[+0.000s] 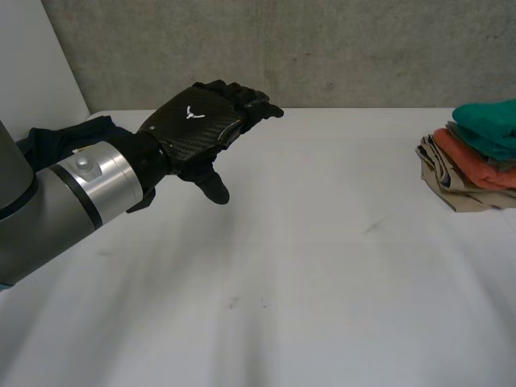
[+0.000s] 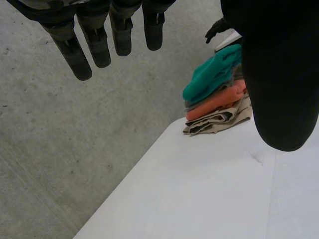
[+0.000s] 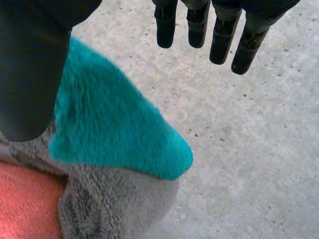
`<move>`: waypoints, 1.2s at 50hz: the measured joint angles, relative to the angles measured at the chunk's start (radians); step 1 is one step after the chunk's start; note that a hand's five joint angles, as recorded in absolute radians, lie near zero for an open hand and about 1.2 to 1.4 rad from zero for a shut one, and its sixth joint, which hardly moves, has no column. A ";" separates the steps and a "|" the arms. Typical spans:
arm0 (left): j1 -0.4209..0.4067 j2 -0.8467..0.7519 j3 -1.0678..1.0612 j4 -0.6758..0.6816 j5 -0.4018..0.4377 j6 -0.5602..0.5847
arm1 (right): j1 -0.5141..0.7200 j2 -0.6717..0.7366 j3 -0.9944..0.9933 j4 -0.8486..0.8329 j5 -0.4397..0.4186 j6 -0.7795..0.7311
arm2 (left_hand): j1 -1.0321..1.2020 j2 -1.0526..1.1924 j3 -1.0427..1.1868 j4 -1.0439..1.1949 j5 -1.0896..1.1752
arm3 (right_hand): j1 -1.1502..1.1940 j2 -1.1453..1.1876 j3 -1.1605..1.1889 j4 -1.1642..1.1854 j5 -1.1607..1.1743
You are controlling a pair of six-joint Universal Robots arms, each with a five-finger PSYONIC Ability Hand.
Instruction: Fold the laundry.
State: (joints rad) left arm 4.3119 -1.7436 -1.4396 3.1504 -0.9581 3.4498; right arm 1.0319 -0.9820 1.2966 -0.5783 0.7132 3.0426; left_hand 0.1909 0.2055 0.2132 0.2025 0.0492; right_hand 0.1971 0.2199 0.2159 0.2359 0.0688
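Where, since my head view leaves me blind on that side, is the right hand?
Observer: The right hand hangs over the teal cloth topping the folded pile.
Operator: Is it gripping anything?
Observer: No. Its fingers are straight and hold nothing.
Operator: And the left palm? I see just its back.
Observer: The left hand is open too, with nothing in it.
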 measured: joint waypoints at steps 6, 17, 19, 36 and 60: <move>-0.001 0.001 0.000 0.000 -0.001 -0.001 | -0.021 -0.058 0.010 0.096 0.033 -0.020 | 0.000 0.000 0.000 0.000 0.000 | 0.000 0.000 0.000 0.000 0.000; 0.001 0.007 0.011 0.001 -0.011 -0.008 | -0.211 -0.145 -0.096 0.327 0.418 -0.297 | 0.000 0.000 0.000 0.000 0.000 | 0.000 0.000 0.000 0.000 0.000; 0.005 0.011 0.019 0.003 -0.024 -0.015 | -0.208 -0.156 -0.142 0.342 0.521 -0.341 | 0.000 0.000 0.000 0.000 0.000 | 0.000 0.000 0.000 0.000 0.000; 0.254 -0.071 0.200 0.194 -0.283 -0.079 | 0.465 -0.461 0.110 0.123 0.464 -0.213 | 0.000 0.000 0.000 0.000 0.000 | 0.000 0.000 0.000 0.000 0.000; 0.578 -0.874 0.638 0.194 -0.191 0.276 | 0.836 -0.306 0.570 0.087 0.443 -0.455 | 0.108 0.092 0.079 0.089 0.076 | 0.000 0.000 0.000 0.000 0.000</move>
State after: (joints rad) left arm 4.8898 -2.6176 -0.8019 3.3446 -1.1490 3.7255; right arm 1.8681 -1.2877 1.8665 -0.4916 1.1560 2.5871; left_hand 0.2993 0.2973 0.2919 0.2916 0.1255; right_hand 0.1971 0.2199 0.2156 0.2359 0.0688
